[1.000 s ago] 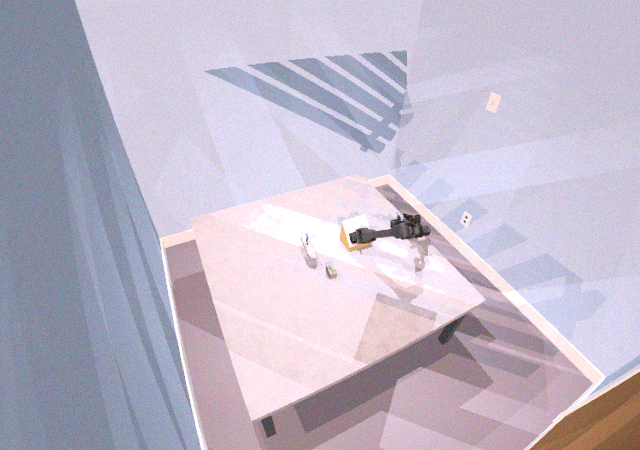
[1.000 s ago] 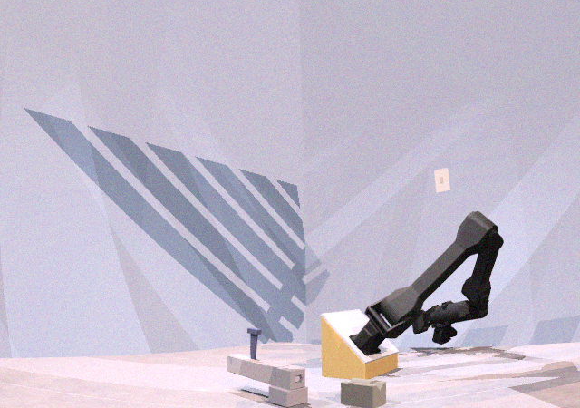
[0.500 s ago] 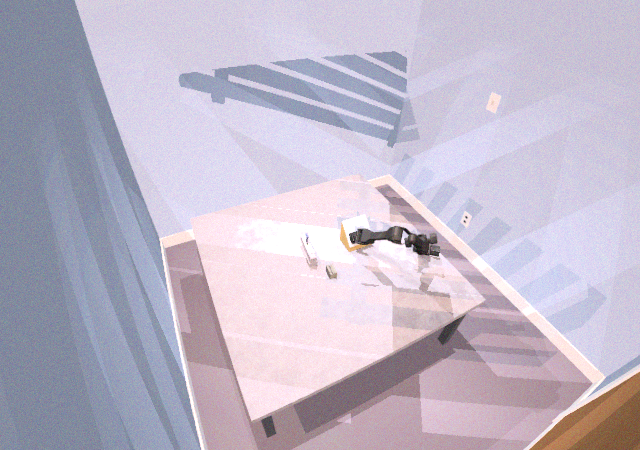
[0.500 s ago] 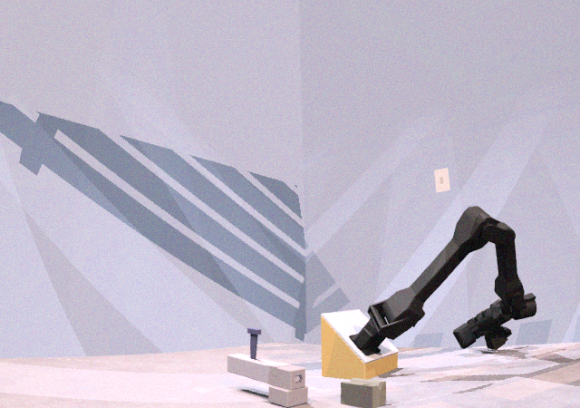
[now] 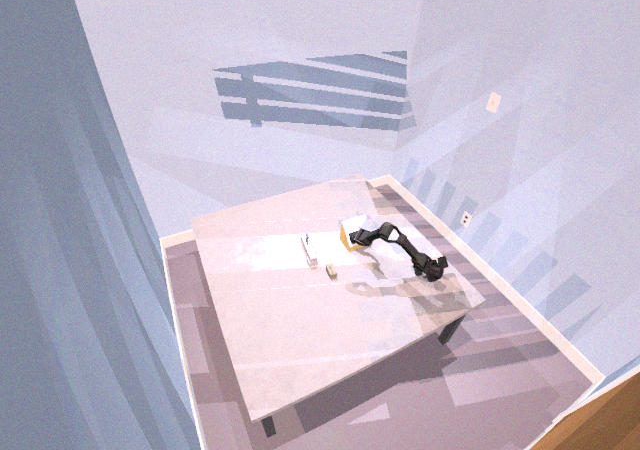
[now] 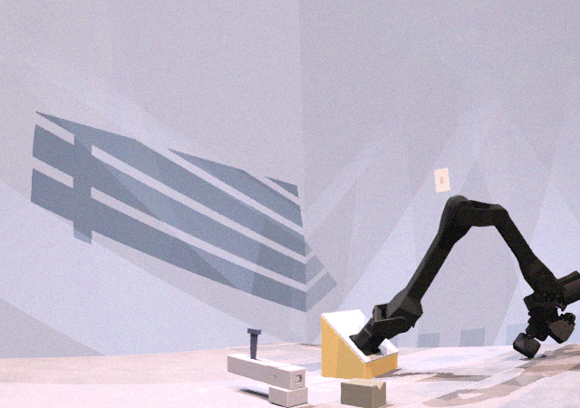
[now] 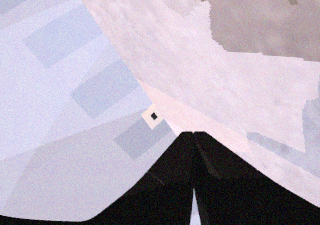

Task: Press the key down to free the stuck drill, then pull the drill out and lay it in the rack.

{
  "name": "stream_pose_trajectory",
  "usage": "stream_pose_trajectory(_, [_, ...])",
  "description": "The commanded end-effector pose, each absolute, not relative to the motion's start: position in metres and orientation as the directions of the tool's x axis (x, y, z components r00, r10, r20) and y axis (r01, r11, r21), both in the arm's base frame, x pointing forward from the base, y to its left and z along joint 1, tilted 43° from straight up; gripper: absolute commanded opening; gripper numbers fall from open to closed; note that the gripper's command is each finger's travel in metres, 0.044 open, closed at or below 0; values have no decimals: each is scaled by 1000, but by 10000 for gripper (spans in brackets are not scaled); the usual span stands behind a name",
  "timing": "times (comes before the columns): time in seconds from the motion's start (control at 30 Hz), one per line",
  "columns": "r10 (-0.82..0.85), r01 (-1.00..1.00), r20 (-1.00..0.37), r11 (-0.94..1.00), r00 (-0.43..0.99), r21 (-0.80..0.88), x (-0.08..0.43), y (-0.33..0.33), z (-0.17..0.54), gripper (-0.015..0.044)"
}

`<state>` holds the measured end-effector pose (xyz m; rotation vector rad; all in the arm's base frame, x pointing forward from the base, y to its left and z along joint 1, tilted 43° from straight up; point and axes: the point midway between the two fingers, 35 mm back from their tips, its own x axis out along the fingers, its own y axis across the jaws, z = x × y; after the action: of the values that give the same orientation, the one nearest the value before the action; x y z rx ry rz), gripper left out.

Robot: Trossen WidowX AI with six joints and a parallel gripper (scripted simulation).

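Note:
The key (image 5: 307, 238) (image 6: 253, 343), a dark blue T-headed peg, stands upright in the top of a long pale holder (image 6: 262, 370) near its far end. The holder's near end has a small dark opening and rests on a pale block. I cannot make out the drill. The rack appears to be the small tan block (image 5: 331, 271) (image 6: 362, 395) with a notched top. My gripper (image 5: 443, 260) (image 7: 192, 143) is shut and empty, its fingertips together in the wrist view. It is near the table's right side, far from the key, and points towards the right wall. The exterior view shows the fingers unclearly.
A yellow wedge (image 5: 345, 238) (image 6: 339, 354) with a white sloping top carries the arm's base, between the holder and my gripper. The table (image 5: 289, 342) has its right edge near the gripper. A wall outlet (image 5: 465, 219) (image 7: 152, 116) is beyond that edge.

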<state>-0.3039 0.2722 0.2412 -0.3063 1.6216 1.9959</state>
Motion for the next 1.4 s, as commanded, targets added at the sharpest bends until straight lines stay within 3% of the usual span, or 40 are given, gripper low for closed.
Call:
stream_pose_trajectory(0.0, [427, -543, -427, -195, -797, 817, -267, 305, 276, 0])
stream_pose_trajectory(0.2, [637, -621, -384, -193, -669, 760, -196, 350, 295, 0])
stream_pose_trajectory(0.6, [944, -809, -258, -18, -208, 587, -18, 385, 347, 0])
stream_pose_trajectory(0.83, [942, -831, -331, 145, -50, 538, 52, 390, 325, 0])
stream_pose_trajectory(1.03, [912, -798, -382, 342, 153, 496, 144, 374, 308, 0])
stream_pose_trajectory(1.37, [722, -670, -593, 639, 355, 378, 270, 306, 244, 0])
